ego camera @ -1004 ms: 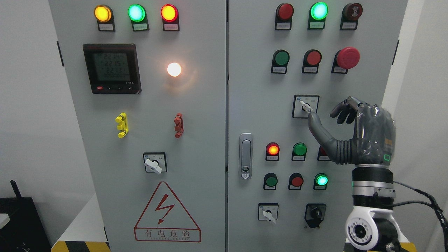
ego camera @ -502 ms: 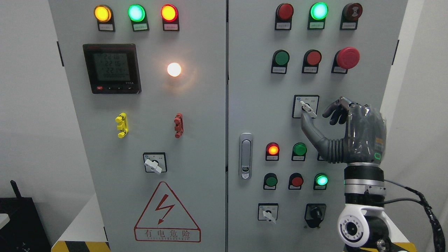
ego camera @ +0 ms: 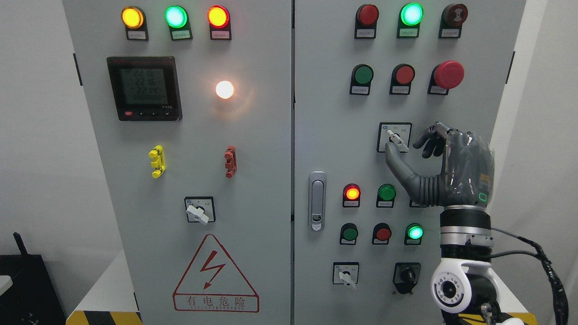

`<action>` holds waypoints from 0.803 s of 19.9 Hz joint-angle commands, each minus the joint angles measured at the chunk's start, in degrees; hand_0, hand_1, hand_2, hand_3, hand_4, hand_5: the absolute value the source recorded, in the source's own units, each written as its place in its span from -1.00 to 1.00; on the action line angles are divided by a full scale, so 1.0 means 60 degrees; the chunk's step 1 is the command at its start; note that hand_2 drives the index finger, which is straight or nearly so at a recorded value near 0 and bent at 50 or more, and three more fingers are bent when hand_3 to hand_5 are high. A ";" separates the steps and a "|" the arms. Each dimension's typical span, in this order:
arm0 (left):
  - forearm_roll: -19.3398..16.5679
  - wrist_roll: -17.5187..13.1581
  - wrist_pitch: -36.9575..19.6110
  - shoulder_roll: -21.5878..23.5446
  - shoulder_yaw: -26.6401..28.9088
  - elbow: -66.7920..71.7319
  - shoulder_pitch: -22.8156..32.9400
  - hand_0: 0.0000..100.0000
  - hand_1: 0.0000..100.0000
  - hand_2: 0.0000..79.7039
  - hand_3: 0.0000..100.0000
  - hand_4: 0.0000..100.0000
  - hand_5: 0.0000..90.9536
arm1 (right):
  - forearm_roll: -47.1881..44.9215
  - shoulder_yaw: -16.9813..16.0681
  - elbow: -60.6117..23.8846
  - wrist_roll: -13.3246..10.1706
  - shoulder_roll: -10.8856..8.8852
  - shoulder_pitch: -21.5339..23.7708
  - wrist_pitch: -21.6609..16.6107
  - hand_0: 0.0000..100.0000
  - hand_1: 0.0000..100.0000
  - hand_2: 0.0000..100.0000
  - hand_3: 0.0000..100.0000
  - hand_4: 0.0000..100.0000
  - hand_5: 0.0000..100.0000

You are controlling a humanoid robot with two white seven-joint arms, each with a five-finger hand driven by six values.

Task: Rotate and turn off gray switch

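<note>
The gray switch (ego camera: pixel 396 139) is found toward the cabinet's right edge, its lever slanting upper-left to lower-right — bracketed, not yet pinched, by the right hand (ego camera: pixel 445 169), thumb below-left, curled fingers to its right.

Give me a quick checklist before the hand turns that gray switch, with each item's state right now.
1. Right hand at the gray switch: ok.
2. Thumb under the lever: ok.
3. Fingers closed on the lever: not ok, they sit to its right.
4. Lever already turned off: cannot tell.
5. Red mushroom button clear of the hand: ok.
</note>
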 commanded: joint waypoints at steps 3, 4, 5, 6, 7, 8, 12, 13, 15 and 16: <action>-0.0073 -0.0006 0.0008 0.0000 0.0308 0.0220 -0.0001 -0.76 -0.22 -1.00 -1.00 -1.00 -1.00 | -0.0005 0.0038 0.0224 0.0087 -0.0181 -0.0138 0.0037 -0.75 -0.20 0.28 0.65 0.67 1.00; -0.0073 -0.0006 0.0008 0.0000 0.0293 0.0220 -0.0001 -0.76 -0.22 -1.00 -1.00 -1.00 -1.00 | 0.0009 0.0038 0.0224 0.0087 -0.0181 -0.0138 0.0022 -0.74 -0.20 0.28 0.65 0.67 1.00; -0.0073 -0.0006 0.0008 0.0000 0.0307 0.0220 -0.0001 -0.76 -0.22 -1.00 -1.00 -1.00 -1.00 | -0.0005 0.0038 0.0224 0.0087 -0.0181 -0.0153 0.0022 -0.72 -0.20 0.28 0.65 0.67 1.00; -0.0073 -0.0006 0.0008 0.0000 0.0308 0.0220 -0.0001 -0.76 -0.22 -1.00 -1.00 -1.00 -1.00 | -0.0005 0.0038 0.0224 0.0087 -0.0181 -0.0153 0.0022 -0.65 -0.21 0.29 0.65 0.67 1.00; -0.0073 0.0009 0.0008 0.0000 0.0293 0.0220 -0.0001 -0.76 -0.22 -1.00 -1.00 -1.00 -1.00 | -0.0005 0.0038 0.0224 0.0087 -0.0181 -0.0153 0.0037 -0.59 -0.21 0.29 0.64 0.66 1.00; -0.0073 -0.0005 0.0008 0.0000 0.0307 0.0220 0.0014 -0.76 -0.22 -1.00 -1.00 -1.00 -1.00 | -0.0005 0.0038 0.0224 0.0073 -0.0181 -0.0153 0.0022 -0.56 -0.22 0.30 0.64 0.66 1.00; -0.0073 -0.0005 -0.0007 0.0000 0.0307 0.0220 -0.0001 -0.76 -0.22 -1.00 -1.00 -1.00 -1.00 | -0.0005 0.0038 0.0224 0.0087 -0.0181 -0.0153 0.0022 -0.45 -0.21 0.33 0.65 0.66 1.00; -0.0073 0.0009 0.0007 0.0000 0.0293 0.0220 -0.0001 -0.76 -0.22 -1.00 -1.00 -1.00 -1.00 | -0.0005 0.0038 0.0224 0.0087 -0.0181 -0.0153 0.0022 -0.43 -0.22 0.34 0.65 0.66 1.00; -0.0073 0.0009 0.0008 0.0000 0.0308 0.0220 -0.0001 -0.76 -0.22 -1.00 -1.00 -1.00 -1.00 | -0.0005 0.0038 0.0224 0.0087 -0.0181 -0.0153 0.0022 -0.41 -0.21 0.34 0.65 0.66 1.00; -0.0073 0.0009 -0.0007 0.0000 0.0308 0.0220 -0.0001 -0.76 -0.22 -1.00 -1.00 -1.00 -1.00 | -0.0005 0.0038 0.0209 0.0087 -0.0167 -0.0153 0.0022 -0.40 -0.21 0.35 0.65 0.66 1.00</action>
